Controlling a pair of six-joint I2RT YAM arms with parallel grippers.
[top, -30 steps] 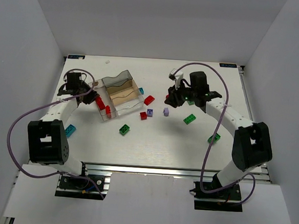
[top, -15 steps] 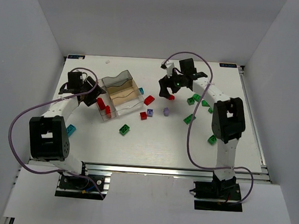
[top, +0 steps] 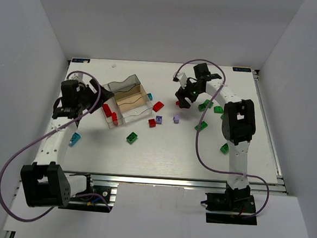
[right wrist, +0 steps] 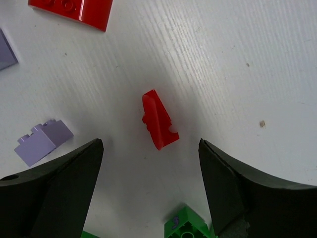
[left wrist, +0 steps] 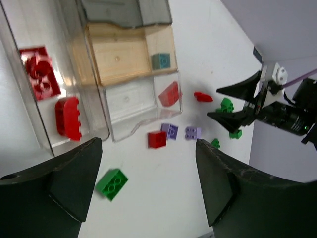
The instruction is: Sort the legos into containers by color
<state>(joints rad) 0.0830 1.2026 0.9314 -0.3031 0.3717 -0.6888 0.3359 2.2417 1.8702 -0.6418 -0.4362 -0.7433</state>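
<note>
Now the right gripper (top: 183, 100) hangs over the far middle of the white table (top: 161, 157) with its jaws spread wide. Between them, in the wrist view, lies a small red wedge-shaped brick (right wrist: 158, 121), flat on the table and touched by neither finger. Around it are a bigger glossy red brick (right wrist: 72, 10) at the top edge, a pale purple studded brick (right wrist: 42, 141) off to the left and a green studded brick (right wrist: 185, 225) at the bottom.

Over on the other side, the left gripper (left wrist: 147, 153) has its jaws apart too, with nothing in them, and it sits just beside the small clear plastic box (top: 132, 114) with inner dividers. The box's smoky transparent compartment is at the far side. Two dark red bricks (left wrist: 68, 118) sit in the clear compartment nearest the left arm. A cyan brick (left wrist: 161, 60) looks to be just outside a tan-bottomed compartment, though through those clear walls I can't be sure.

Plenty is loose on the table. A little red cube (top: 152, 123) lies just beside a purple piece (top: 158, 119). A green brick (top: 131, 138) lies in front of the box, and a lone cyan piece (top: 74, 139) sits near the left arm.
</note>
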